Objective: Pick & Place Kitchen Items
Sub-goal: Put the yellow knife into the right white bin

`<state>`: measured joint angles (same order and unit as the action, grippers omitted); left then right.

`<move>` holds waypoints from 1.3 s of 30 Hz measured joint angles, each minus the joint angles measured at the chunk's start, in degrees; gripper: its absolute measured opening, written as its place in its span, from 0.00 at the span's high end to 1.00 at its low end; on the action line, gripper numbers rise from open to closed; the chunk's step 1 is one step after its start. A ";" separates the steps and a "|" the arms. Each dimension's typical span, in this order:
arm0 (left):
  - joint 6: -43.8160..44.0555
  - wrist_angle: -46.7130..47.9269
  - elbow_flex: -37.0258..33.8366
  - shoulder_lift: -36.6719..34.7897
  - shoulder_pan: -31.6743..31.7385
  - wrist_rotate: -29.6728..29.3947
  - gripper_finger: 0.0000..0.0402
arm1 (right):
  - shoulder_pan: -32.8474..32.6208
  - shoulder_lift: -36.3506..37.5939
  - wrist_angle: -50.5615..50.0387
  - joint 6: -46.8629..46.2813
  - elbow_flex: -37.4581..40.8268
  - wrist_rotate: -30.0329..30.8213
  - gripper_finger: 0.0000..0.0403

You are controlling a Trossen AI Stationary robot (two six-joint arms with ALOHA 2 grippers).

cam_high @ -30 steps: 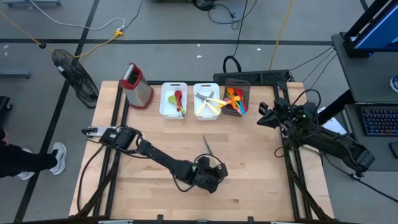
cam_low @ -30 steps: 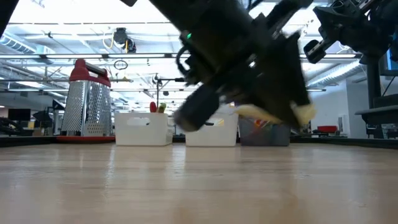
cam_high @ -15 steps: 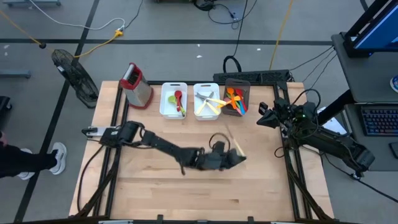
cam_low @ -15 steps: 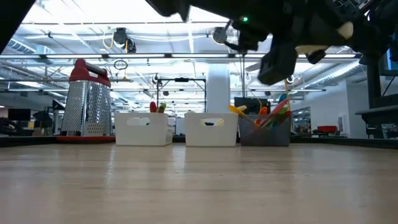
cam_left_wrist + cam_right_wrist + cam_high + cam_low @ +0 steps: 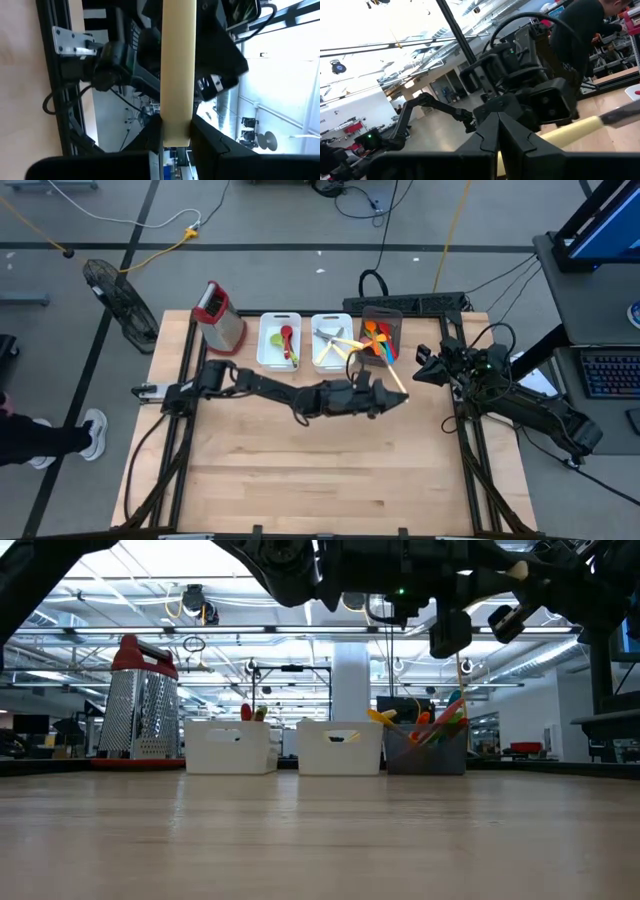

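Centre of the high view: the left pincer (image 5: 385,393) is clamped on a wooden-handled utensil (image 5: 392,377), held above the table (image 5: 300,480) just below the dark bin (image 5: 380,315) of orange and other coloured utensils (image 5: 376,340). At the right edge of the table the right pincer (image 5: 424,370) waits, fingers pressed together — holding nothing. Two white bins (image 5: 278,320) at upper centre hold more utensils — a red spoon (image 5: 287,336) among them.

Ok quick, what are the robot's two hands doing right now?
Left gripper: closed on a wooden-handled utensil, near the dark bin.
Right gripper: shut, holding nothing.
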<state>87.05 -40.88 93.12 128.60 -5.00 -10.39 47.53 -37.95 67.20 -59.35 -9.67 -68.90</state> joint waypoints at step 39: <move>-0.38 77.20 -0.17 -22.89 24.54 41.63 0.87 | 0.00 0.02 -3.14 0.21 0.00 -0.02 0.99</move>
<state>86.67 36.32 92.95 105.70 19.55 31.24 47.53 -37.94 64.06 -59.13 -9.67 -68.92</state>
